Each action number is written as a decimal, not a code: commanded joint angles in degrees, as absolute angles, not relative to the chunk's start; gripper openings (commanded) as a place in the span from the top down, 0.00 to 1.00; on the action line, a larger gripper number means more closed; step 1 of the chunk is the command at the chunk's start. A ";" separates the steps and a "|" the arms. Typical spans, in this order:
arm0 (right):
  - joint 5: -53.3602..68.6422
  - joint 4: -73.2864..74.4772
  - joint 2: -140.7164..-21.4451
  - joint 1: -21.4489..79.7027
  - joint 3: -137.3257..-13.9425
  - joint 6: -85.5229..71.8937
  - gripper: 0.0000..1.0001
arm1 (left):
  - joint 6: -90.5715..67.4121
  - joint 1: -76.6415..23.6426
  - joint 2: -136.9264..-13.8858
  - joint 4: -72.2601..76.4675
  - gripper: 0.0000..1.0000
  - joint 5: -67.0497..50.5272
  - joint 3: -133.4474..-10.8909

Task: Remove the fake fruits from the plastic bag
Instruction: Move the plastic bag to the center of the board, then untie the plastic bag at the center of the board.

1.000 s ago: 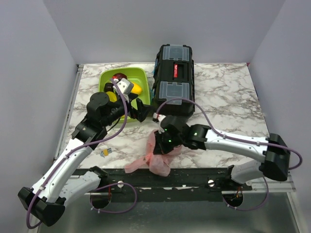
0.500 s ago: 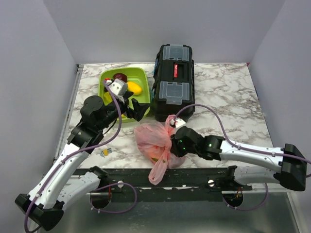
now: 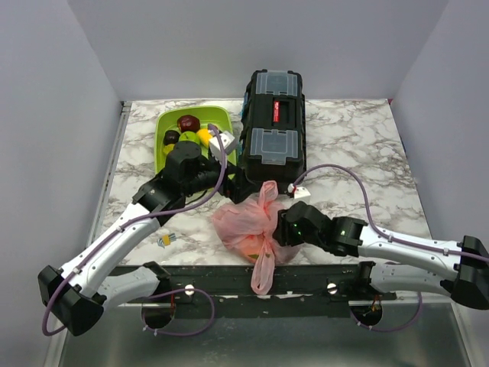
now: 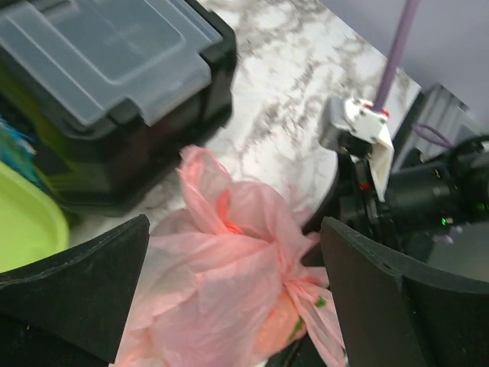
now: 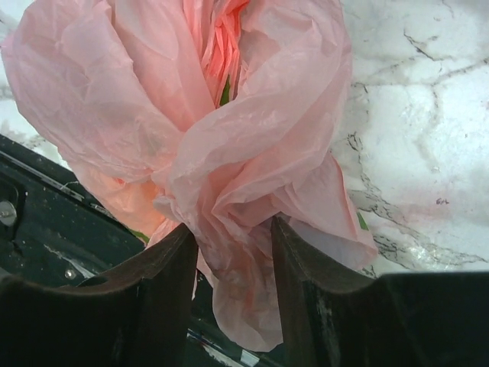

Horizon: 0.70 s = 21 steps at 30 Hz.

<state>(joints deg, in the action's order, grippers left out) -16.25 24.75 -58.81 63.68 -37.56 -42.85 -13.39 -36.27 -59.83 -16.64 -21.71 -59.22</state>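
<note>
1. At the near edge of the bench (image 3: 359,153), just in front of the black toolbox (image 3: 272,122), the plastic bag (image 3: 246,220) is lying bunched up, with one strip of it trailing over the edge.
2. My right pincer (image 5: 233,248) is opening around a gathered fold of the bag, its fingers apart with pink film loose between them.
3. My left pincer (image 4: 233,294) is hovering over the bag with its fingers spread wide, holding nothing.
4. I am seeing the fake fruits (image 4: 276,336) only as an orange glow and a green fleck through the film. I am taking them to be sitting low inside the bag.
5. I am judging the film to be thin, limp and slippery. It is likely to stretch or tear under a hard tug, and it is offering no stiff edge to pull against.
6. I am expecting the fruits to be light, hard and glossy, apt to roll or squirt out of a pinch made through the plastic.
7. I am favouring a hold for the left pincer on the gathered neck or a loop handle, not on the bulge, so that the mouth can be drawn apart.
</note>
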 commanded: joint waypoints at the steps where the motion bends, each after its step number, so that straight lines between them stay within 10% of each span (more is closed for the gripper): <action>1: -17.49 25.40 -60.70 63.61 -41.22 -41.88 0.52 | -16.69 -41.15 -59.18 -18.69 0.08 -23.82 -53.78; 9: -19.50 24.49 -58.58 63.62 -41.17 -40.34 0.49 | -14.83 -52.84 -65.34 -18.39 0.19 -2.43 -49.45; 21: -18.64 23.49 -56.67 63.61 -39.07 -44.71 0.49 | -16.85 -54.89 -73.00 -13.05 0.34 -2.99 -46.92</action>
<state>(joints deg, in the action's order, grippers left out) -17.96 24.53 -57.36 63.68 -39.11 -43.48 -15.62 -54.37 -72.29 -15.70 -4.19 -47.97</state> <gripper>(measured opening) 0.509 0.676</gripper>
